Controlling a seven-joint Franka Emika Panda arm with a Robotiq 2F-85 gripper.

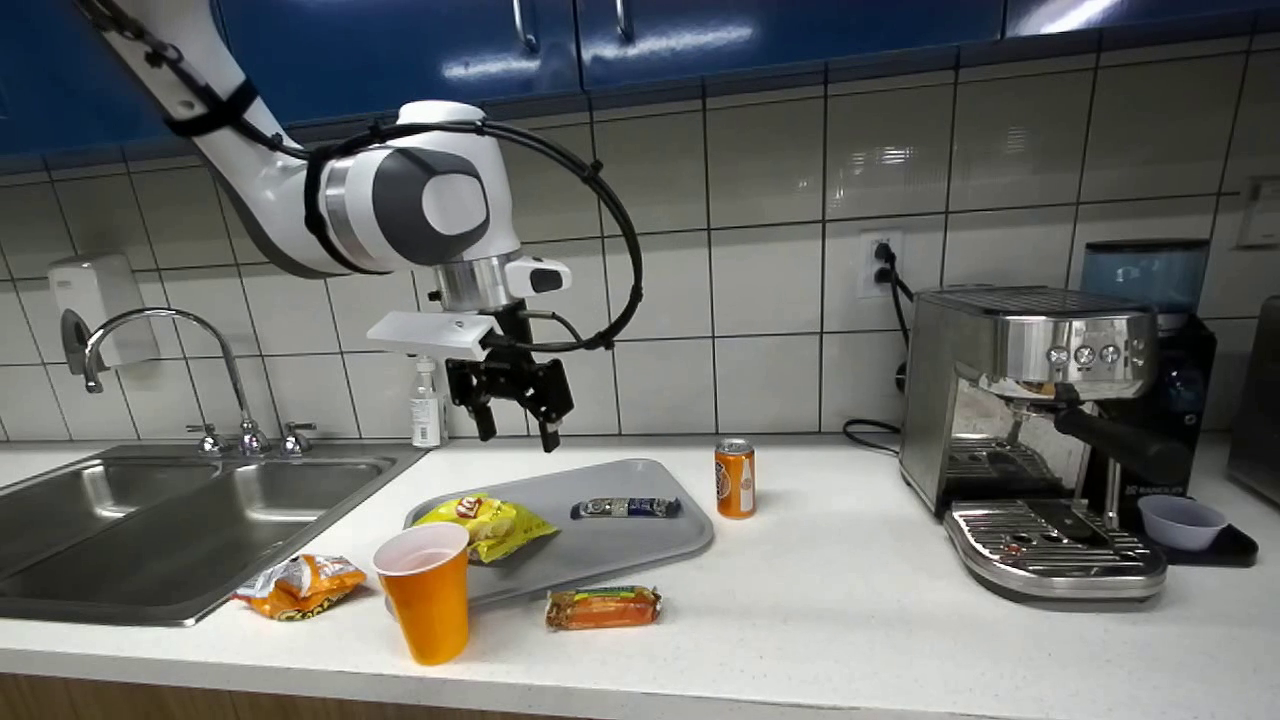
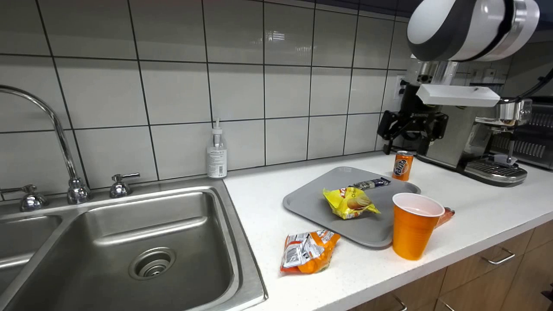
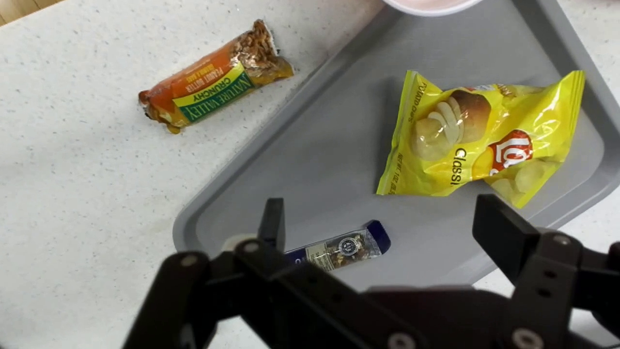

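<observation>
My gripper [image 3: 385,218] hangs above the grey tray [image 3: 319,160] with its fingers wide apart and nothing between them; an exterior view shows the gripper [image 1: 519,435] well over the counter. Below it on the tray lies a dark blue snack bar [image 3: 351,246], one end hidden behind a finger in the wrist view. The yellow chip bag [image 3: 484,135] rests on the same tray. Beside the tray, on the counter, lies an orange and green granola bar [image 3: 213,82]. An orange cup [image 1: 428,600] stands upright by the tray's front edge; only its rim shows in the wrist view.
An orange soda can [image 1: 735,480] stands beside the tray. An orange chip bag [image 2: 309,252] lies between tray and sink [image 2: 242,242]. A pump bottle [image 2: 217,153] stands against the tiled wall. The coffee machine [image 1: 1030,400] and a small bowl [image 1: 1180,522] are farther along the counter.
</observation>
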